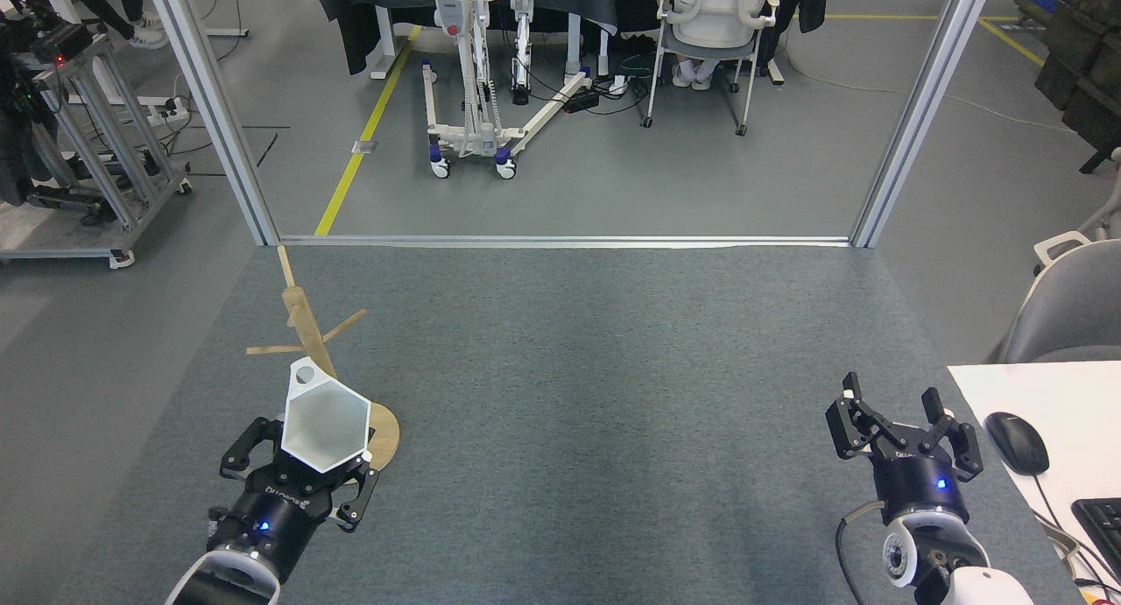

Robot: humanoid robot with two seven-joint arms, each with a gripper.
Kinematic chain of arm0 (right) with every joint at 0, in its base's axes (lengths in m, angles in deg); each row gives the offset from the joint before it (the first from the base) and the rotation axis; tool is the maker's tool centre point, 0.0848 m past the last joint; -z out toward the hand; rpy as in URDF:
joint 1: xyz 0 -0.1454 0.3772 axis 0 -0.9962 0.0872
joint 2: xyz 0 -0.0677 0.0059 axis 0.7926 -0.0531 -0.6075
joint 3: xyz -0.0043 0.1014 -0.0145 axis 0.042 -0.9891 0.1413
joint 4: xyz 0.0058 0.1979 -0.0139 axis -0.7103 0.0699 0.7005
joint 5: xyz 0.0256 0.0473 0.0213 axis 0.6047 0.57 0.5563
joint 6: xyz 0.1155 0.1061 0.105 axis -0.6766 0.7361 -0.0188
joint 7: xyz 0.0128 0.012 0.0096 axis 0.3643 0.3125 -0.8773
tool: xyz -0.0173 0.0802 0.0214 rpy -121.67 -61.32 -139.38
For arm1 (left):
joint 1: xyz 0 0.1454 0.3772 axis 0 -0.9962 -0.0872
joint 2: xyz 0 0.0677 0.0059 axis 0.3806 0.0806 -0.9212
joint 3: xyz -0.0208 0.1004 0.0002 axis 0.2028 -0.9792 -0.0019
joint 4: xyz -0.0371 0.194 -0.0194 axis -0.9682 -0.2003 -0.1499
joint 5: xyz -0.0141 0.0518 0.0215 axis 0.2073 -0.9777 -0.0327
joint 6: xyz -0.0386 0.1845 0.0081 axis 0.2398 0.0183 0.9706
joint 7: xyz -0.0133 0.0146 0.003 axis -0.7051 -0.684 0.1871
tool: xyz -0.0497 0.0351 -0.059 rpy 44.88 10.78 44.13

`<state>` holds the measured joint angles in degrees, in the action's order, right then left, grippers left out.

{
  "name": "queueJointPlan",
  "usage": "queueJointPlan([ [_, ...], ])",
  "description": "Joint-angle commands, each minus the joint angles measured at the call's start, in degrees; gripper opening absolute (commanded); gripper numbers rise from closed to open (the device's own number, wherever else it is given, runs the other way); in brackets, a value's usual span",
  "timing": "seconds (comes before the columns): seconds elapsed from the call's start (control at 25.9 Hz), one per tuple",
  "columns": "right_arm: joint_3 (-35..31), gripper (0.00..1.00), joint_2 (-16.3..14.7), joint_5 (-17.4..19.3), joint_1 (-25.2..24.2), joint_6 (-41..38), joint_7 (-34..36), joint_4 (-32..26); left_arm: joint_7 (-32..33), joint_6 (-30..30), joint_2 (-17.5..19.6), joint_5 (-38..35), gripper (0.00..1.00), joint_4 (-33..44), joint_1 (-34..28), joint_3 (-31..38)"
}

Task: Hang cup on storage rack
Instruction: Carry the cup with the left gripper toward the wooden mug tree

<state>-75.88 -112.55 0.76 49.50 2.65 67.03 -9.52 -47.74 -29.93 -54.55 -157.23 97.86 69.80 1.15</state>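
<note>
The cup point(325, 423) is a white faceted mug with a hexagonal rim, its open mouth turned up toward the head view and its angular loop handle at the far end, pointing at the rack's post. It sits raised over the near left of the grey carpet, hiding part of the round base. The storage rack point(308, 334) is a light wooden mug tree, standing upright with bare angled pegs.

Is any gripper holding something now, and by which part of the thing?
The left gripper holds the cup by its lower body, handle pointing away. The right gripper is open and empty.
</note>
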Motion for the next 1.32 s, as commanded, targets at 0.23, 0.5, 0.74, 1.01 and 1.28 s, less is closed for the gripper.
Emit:
queueJointPlan([
  [0.23, 0.01, 0.99, 0.13, -0.64, -0.59, 0.03, -0.04, -0.80, -0.08, -0.55, 0.16, 0.00, 0.09, 0.17, -4.63, 5.82],
  [0.5, 0.01, 0.99, 0.22, -0.73, -0.76, 0.03, -0.04, -0.71, 0.36, -3.80, 1.48, -0.88, 0.09, -0.36, -4.28, 8.72],
  [0.74, 0.10, 0.99, 0.75, -0.82, -0.76, 0.03, -0.04, -0.71, 1.50, -5.91, 1.48, -4.04, 0.09, -1.94, -3.84, 9.25],
  [1.01, 0.10, 0.99, 0.84, -0.82, -0.76, 0.03, -0.04, -0.71, 2.29, -8.11, 1.65, -7.91, 0.09, -4.58, -0.94, 9.34],
  [1.28, 0.10, 0.99, 0.75, -0.82, -0.76, 0.03, -0.04, -0.71, 3.61, -8.20, 3.50, -7.64, 0.09, -9.59, 3.01, 9.34],
])
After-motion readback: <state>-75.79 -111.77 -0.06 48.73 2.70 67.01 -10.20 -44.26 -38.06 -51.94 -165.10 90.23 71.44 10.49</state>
